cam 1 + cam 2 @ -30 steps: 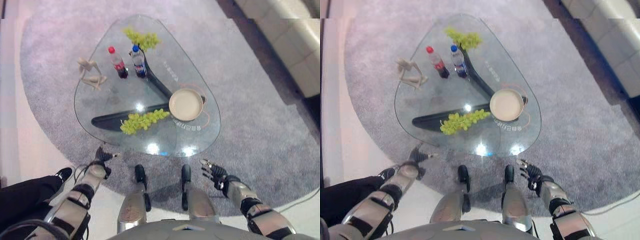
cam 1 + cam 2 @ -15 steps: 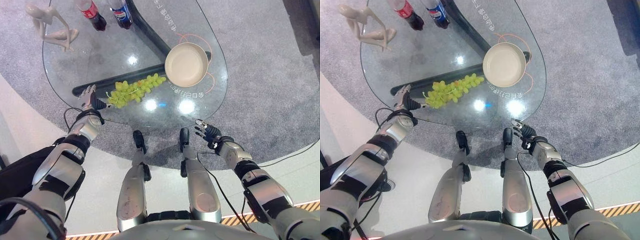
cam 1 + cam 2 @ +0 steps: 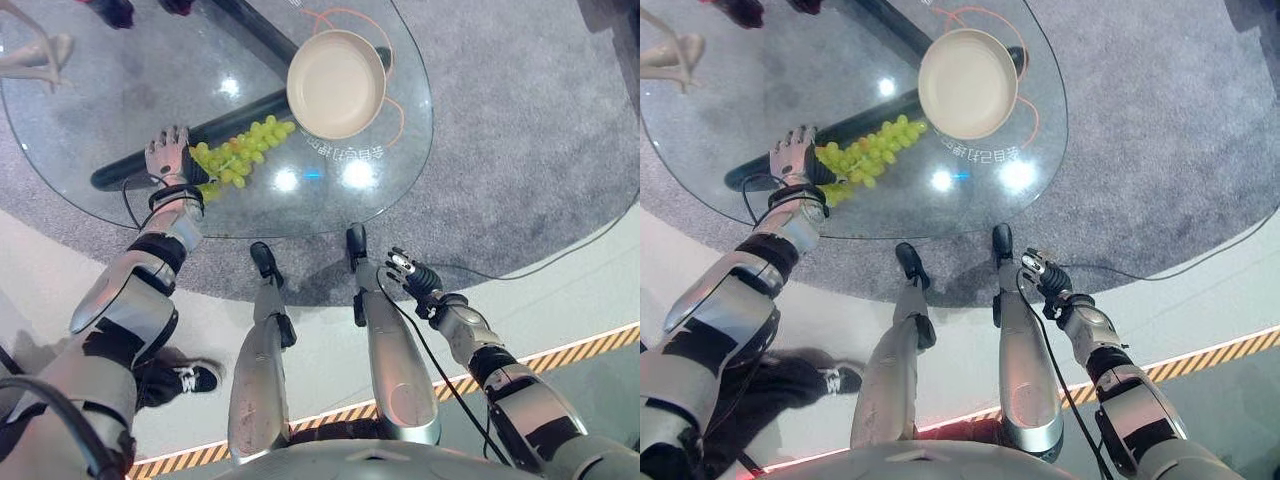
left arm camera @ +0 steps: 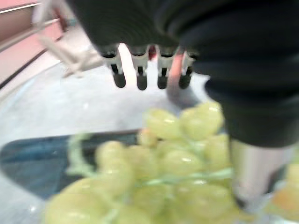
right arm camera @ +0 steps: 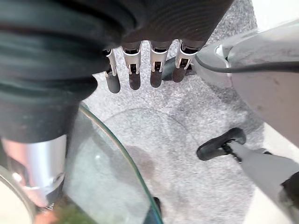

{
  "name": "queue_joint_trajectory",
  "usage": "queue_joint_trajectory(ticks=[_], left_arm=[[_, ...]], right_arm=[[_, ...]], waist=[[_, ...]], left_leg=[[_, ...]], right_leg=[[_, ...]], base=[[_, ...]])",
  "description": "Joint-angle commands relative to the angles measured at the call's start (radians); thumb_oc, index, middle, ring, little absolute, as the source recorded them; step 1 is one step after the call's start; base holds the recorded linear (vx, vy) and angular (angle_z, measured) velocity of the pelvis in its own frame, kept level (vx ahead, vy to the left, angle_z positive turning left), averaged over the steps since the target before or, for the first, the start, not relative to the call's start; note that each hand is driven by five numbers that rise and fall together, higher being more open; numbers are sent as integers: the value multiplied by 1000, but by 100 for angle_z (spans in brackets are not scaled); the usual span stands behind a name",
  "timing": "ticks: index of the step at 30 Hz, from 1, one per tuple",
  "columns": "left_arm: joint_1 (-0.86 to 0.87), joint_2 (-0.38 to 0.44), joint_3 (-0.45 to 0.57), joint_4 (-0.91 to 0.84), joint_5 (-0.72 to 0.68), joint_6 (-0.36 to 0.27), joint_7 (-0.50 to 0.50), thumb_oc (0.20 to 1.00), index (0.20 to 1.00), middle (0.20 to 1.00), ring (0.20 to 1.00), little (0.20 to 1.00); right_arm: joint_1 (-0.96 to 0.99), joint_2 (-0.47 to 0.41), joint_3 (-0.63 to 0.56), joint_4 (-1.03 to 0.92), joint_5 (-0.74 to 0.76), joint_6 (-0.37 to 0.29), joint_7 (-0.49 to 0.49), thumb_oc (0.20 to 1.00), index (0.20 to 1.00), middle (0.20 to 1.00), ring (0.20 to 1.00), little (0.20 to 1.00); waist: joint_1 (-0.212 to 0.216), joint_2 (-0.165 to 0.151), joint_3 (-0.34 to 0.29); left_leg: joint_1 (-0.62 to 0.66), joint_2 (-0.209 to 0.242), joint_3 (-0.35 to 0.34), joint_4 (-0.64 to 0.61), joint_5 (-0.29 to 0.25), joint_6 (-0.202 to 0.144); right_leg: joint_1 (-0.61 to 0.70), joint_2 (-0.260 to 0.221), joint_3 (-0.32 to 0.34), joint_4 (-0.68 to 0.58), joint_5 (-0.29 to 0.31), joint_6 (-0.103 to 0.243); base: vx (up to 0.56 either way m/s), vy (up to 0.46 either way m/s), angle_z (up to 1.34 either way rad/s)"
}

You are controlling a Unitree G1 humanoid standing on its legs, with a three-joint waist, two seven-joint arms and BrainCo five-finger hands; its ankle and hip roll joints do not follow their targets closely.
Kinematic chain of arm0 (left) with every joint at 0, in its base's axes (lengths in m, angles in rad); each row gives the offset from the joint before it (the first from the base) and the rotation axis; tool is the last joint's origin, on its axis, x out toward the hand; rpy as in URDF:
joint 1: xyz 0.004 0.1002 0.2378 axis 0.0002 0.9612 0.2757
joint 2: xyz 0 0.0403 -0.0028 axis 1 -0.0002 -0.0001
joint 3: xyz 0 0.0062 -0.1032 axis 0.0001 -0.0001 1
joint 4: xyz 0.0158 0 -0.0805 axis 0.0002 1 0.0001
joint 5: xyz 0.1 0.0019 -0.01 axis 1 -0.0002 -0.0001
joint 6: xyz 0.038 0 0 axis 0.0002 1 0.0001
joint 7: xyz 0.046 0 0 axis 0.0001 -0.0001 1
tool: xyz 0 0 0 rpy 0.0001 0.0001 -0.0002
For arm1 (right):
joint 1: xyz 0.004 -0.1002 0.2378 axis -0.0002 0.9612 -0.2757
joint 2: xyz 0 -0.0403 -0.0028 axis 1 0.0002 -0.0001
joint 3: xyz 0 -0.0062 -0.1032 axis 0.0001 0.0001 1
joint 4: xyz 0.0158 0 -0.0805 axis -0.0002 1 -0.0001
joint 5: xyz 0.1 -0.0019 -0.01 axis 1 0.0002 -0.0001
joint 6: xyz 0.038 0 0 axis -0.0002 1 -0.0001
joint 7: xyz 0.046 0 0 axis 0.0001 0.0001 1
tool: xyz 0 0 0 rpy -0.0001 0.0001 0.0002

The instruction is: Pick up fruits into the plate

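A bunch of green grapes (image 3: 236,155) lies on the glass table (image 3: 415,120), with its tip near the empty cream plate (image 3: 337,83). My left hand (image 3: 167,156) is over the table at the bunch's left end. In the left wrist view its fingers (image 4: 140,77) reach out straight past the grapes (image 4: 163,172) and its thumb (image 4: 247,172) stands beside them, so the hand is open and curls round nothing. My right hand (image 3: 412,280) hangs open below the table's near edge, over the carpet, holding nothing.
A white figurine (image 3: 30,55) and the bases of two bottles (image 3: 112,10) stand at the far left of the table. A dark table leg (image 3: 250,25) shows through the glass. A person's shoe (image 3: 190,378) is on the floor at the lower left. Striped tape (image 3: 570,345) marks the floor on the right.
The camera has tilted down and closer. My left hand has gone from the table's near edge forward over the glass to the left end of the grapes. The right hand stays low.
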Motion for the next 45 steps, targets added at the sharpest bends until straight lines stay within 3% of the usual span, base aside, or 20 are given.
queue_joint_trajectory(ticks=[1, 6, 18, 19, 20, 30, 40, 45], left_arm=[[-50, 12, -4, 83, 40, 25, 43, 1000, 1000, 1000, 1000, 1000], [-72, -9, -18, 104, 57, 46, 81, 1000, 1000, 1000, 1000, 1000], [-126, -55, -64, 204, 43, 161, 61, 1000, 1000, 1000, 1000, 1000], [-128, -56, -64, 207, 40, 162, 75, 561, 561, 561, 561, 561], [-130, -57, -63, 210, 43, 164, 81, 200, 200, 200, 200, 200], [-146, -44, -64, 220, 45, 179, 112, 200, 200, 200, 200, 200], [-132, -26, -52, 180, 7, 124, 131, 200, 200, 200, 200, 200], [-123, -11, -36, 134, -34, 62, 130, 200, 200, 200, 200, 200]], right_arm=[[15, 49, 14, -64, 83, -8, 17, 1000, 1000, 1000, 1000, 1000], [11, 65, 17, -89, 131, -11, 34, 1000, 1000, 1000, 1000, 1000], [8, 96, 24, -151, 243, -21, 68, 1000, 1000, 1000, 1000, 1000], [7, 98, 25, -153, 251, -20, 72, 1000, 1000, 1000, 1000, 1000], [6, 99, 26, -156, 256, -20, 75, 1000, 1000, 1000, 1000, 1000], [15, 112, 31, -186, 288, -25, 101, 1000, 1000, 1000, 1000, 1000], [27, 107, 31, -192, 287, -26, 96, 1000, 1000, 1000, 1000, 1000], [36, 100, 26, -188, 286, -32, 96, 1000, 1000, 1000, 1000, 1000]], waist=[[-2, -72, -12], [-10, -90, -12], [-36, -133, -12], [-37, -134, -12], [-38, -135, -12], [-38, -141, -12], [-27, -124, -12], [-17, -109, -12]], left_leg=[[-44, -38, 6, 109, -99, -20], [-79, -31, 7, 113, -96, -26], [-140, -14, 10, 113, -95, -41], [-145, -13, 10, 114, -94, -42], [-148, -12, 10, 115, -94, -43], [-158, -9, 5, 105, -89, -50], [-130, -13, 0, 95, -84, -49], [-95, -17, -4, 79, -81, -46]], right_leg=[[-63, 88, 0, 89, -23, -29], [-98, 93, 3, 95, -20, -27], [-160, 100, 8, 88, -5, -19], [-164, 100, 7, 89, -5, -19], [-166, 101, 7, 89, -5, -20], [-173, 101, 8, 80, 0, -16], [-147, 96, 8, 80, -5, -15], [-114, 90, 6, 74, -9, -15]], base=[[-19, -70, -1], [-12, -48, -3], [-15, -46, -2], [-3, -15, -7], [-8, -24, -3], [-1, -14, 0], [0, 0, 0], [2, 6, 0]])
